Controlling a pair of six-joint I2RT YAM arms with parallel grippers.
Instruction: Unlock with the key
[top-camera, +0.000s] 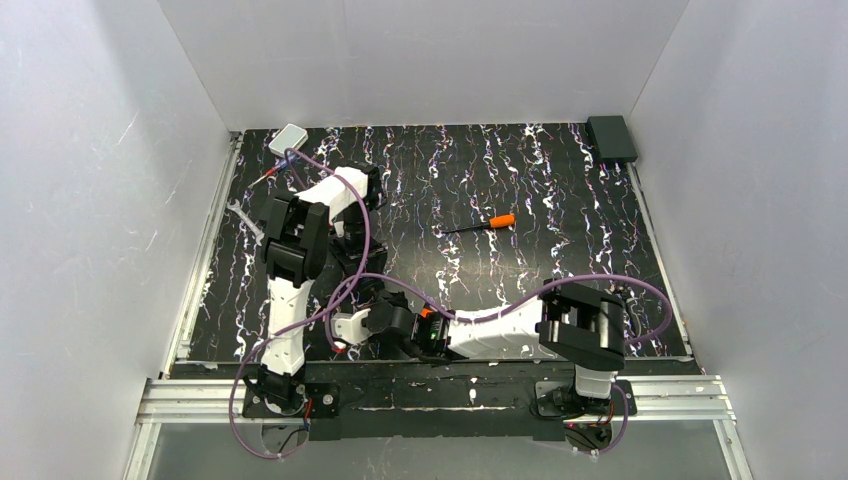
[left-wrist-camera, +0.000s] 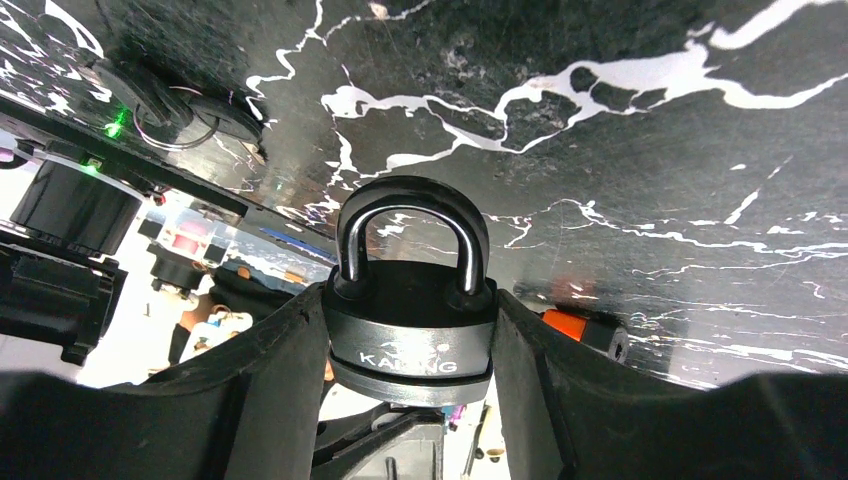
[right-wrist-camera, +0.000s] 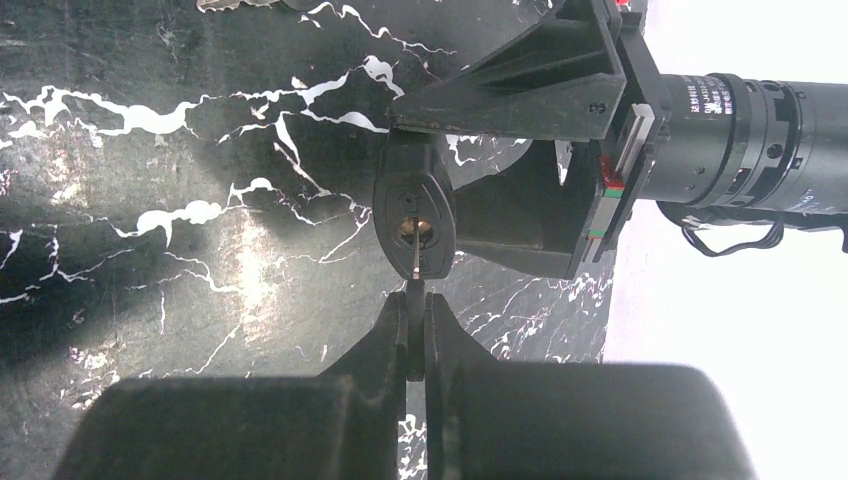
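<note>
worktop (top-camera: 560, 200): It was black with white streaks, and white walls stood around it.
left arm (top-camera: 290, 300): It rose from the near left corner, then bent back down toward the middle of the near edge.
right arm (top-camera: 500, 335): It lay low along the near edge and reached to the left, toward the other arm.
left tool (left-wrist-camera: 410, 298): It gripped the lock from both sides, one finger (left-wrist-camera: 270, 370) pressed on each side of the body.
right tool (right-wrist-camera: 415, 300): Its two fingers were pinched closed on the key, right under the lock.
black box (top-camera: 611, 138): It sat in the far right corner of the worktop.
small grey box (top-camera: 288, 138): It sat in the far left corner.
lock (left-wrist-camera: 412, 340): It had a grey metal body and a shiny bent bar on top, with both ends of the bar down in the body. It was held up off the worktop.
screwdriver (top-camera: 495, 221): It had an orange handle and lay alone near the middle of the worktop, well apart from both arms.
key (right-wrist-camera: 414, 262): Its thin pale blade and black head showed. The head was edge-on between the fingers. The blade pointed straight at the keyhole in the bottom of the lock, and its tip was at the hole. How far in it went could not be seen.
</note>
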